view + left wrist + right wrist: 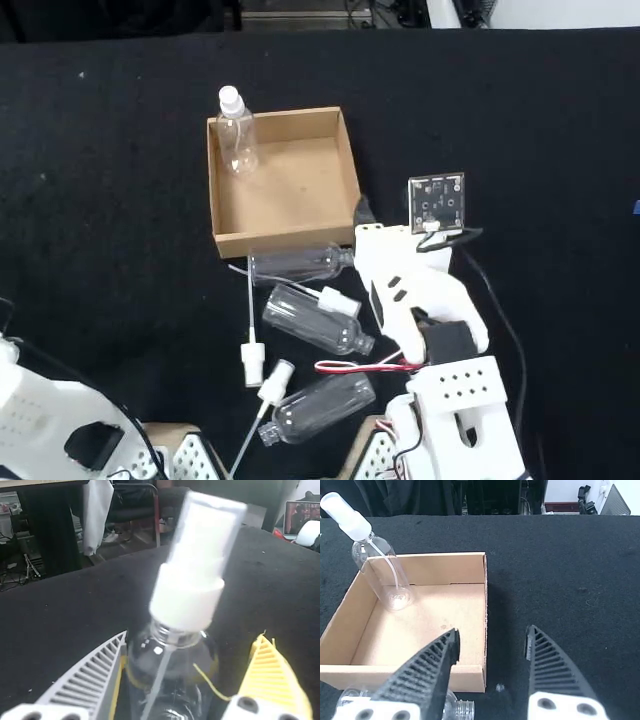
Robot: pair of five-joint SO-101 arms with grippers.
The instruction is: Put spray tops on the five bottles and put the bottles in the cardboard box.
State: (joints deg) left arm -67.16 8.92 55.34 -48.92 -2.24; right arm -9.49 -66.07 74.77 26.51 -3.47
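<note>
A cardboard box [283,180] sits mid-table, with one capped bottle [237,135] standing in its far left corner [375,565]. Three uncapped clear bottles lie in front of it: one [298,264] against the front wall, one [315,322] in the middle, one [318,405] nearest me. Loose spray tops [340,300] [252,362] [275,380] lie among them. My right gripper [492,630] hangs open over the box's near right corner [362,212], a bottle neck [462,709] just below it. My left gripper [192,636] is shut on a bottle with a white spray top [192,580].
Black cloth [520,120] covers the whole table. The left arm's white body [40,420] is at the near left corner. The right arm [430,300] lies right of the lying bottles, its cable [505,320] trailing beside it.
</note>
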